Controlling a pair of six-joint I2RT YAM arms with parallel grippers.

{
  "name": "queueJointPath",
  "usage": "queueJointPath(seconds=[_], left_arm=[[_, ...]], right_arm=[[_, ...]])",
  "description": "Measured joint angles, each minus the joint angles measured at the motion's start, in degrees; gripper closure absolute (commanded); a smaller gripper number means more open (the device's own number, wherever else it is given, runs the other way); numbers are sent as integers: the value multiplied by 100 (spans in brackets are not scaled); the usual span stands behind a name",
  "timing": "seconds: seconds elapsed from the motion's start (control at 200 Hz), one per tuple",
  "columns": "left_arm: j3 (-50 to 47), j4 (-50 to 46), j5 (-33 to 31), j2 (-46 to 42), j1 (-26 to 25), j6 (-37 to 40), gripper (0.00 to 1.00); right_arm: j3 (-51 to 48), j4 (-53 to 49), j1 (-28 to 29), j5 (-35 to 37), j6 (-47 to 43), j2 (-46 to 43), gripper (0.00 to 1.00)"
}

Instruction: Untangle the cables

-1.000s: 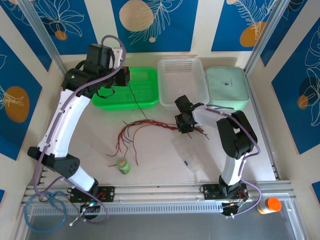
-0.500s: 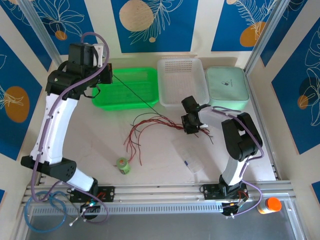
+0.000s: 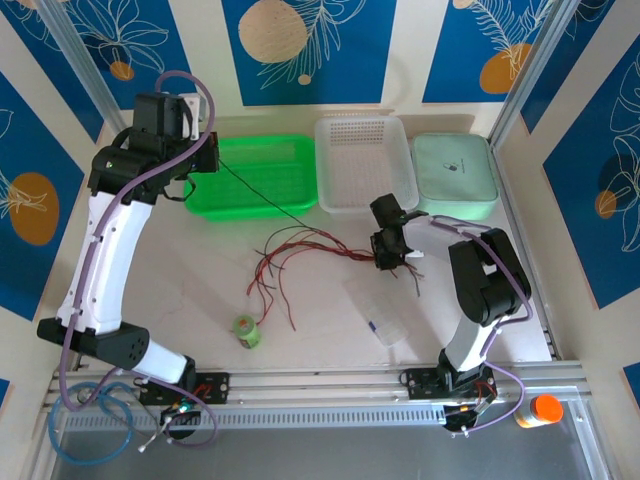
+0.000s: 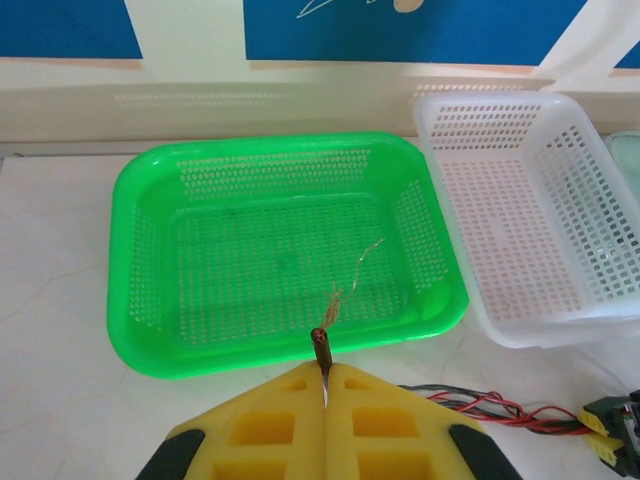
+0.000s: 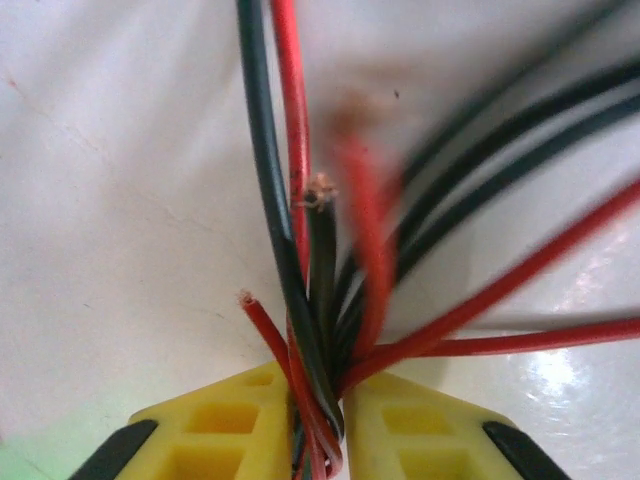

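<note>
The left tool (image 4: 324, 378) has its yellow pads pressed together, pinching the bare end of one black cable (image 3: 262, 193), with a wisp of copper sticking out past the tips. It hangs raised over the near rim of a green basket (image 4: 130, 250), and the black cable runs from it in a straight slanting line down to the worktop (image 3: 180, 280). The right tool (image 5: 318, 405) sits low on the worktop with a bunch of red and black cables (image 3: 300, 245) lying in the narrow gap between its pads; I cannot tell whether the pads press on them. From there the loose ends fan out to the left across the worktop. A white basket (image 3: 330, 200) stands just beside the green one, and a clear plastic box (image 3: 375, 310) lies near the right tool.
</note>
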Motion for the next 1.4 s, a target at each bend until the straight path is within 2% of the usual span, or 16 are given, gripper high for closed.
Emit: queueJointPath(seconds=[0.565,0.725,0.855,0.97,1.111,1.171,1.231,1.356,1.401], left_arm=[[540,-114,-896,-116,374,260,100],[540,-116,-909,-116,387,260,100],[345,-22,-673,-164,398,262,87],[-181,118,-166,-227,396,282,78],[-870,256,466,-160,243,323,60],[-1045,293,592,-44,4,387,53],[-1147,306,658,103,-348,461,49],[-1370,437,656,511,-1121,627,49],[-1556,535,654,640,-1327,651,45]], right_arm=[[-494,-249,-422,363,11,-490,86],[-514,-297,-459,409,-26,-511,82],[-518,-332,-485,433,-208,-511,72],[-494,-317,-505,426,-575,-511,65],[-345,-503,-562,422,-1355,-518,42],[-260,-533,-560,422,-1784,-555,35],[-177,-553,-560,404,-2258,-636,34],[11,-522,-525,269,-3375,-914,32],[109,-483,-492,144,-3807,-977,32]])
